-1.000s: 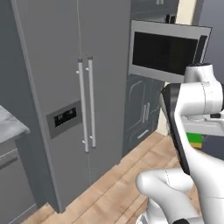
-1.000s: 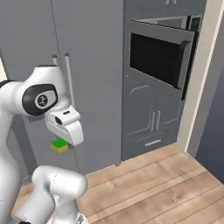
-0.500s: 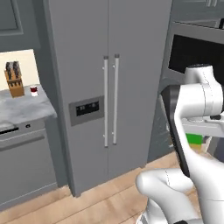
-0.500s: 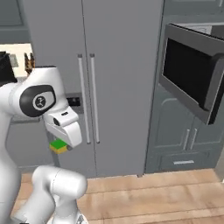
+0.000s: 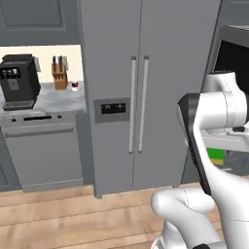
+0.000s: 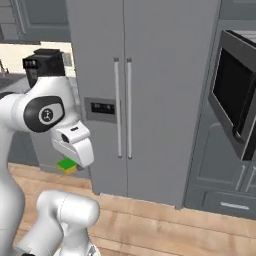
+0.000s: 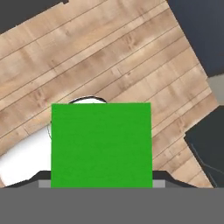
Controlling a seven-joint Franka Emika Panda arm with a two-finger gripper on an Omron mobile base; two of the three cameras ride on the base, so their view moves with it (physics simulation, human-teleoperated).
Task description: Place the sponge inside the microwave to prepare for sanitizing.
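The sponge (image 7: 101, 144), a bright green flat block, covers the middle of the hand view and hides my fingertips. It hangs high above the wooden floor under my hand (image 6: 75, 146). My gripper (image 6: 69, 162) is shut on the sponge (image 6: 65, 165), whose yellow underlayer shows below the green. A green patch of the sponge (image 5: 215, 155) also peeks out behind my forearm. The microwave (image 6: 235, 100), silver-grey with black glass, is set in the cabinet wall well to the right of and higher than the gripper. The microwave (image 5: 234, 53) sits at the upper right edge of the left base view.
A tall grey double-door fridge (image 5: 138, 112) with two vertical handles stands straight ahead. Left of it a counter carries a black coffee machine (image 5: 18, 80) and a knife block (image 5: 60, 73), above a dishwasher (image 5: 44, 146). Wooden floor (image 6: 165, 220) lies in front.
The whole picture has slid right: the base has turned left, bringing the counter and coffee machine into view and pushing the microwave to the right edge. The sponge stays in the gripper.
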